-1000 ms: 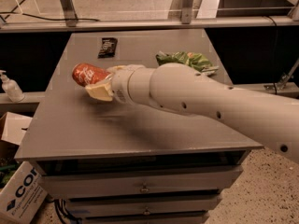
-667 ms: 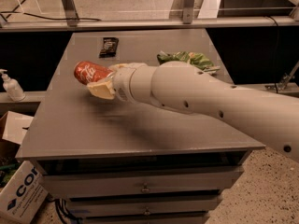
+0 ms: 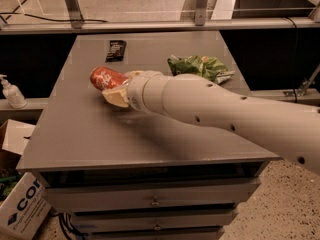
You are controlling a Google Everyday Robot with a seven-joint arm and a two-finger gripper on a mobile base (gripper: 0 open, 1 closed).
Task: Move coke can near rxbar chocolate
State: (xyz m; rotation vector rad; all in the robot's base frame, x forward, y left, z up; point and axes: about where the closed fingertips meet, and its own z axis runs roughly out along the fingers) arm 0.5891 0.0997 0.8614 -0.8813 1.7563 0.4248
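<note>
The coke can is red with white lettering and lies tilted on its side, held above the grey table at its left middle. My gripper is shut on the can, one pale finger under it and one over it. The rxbar chocolate is a small black bar lying flat on the table's far left part, beyond the can and apart from it. My thick white arm reaches in from the right and hides the table behind it.
A green snack bag lies at the table's far right. A white pump bottle stands on a ledge to the left. Cardboard boxes sit on the floor at lower left. Drawers are under the tabletop.
The gripper with the can has shifted slightly to the right across the table, a little nearer the black bar. The bar and green bag have not moved.
</note>
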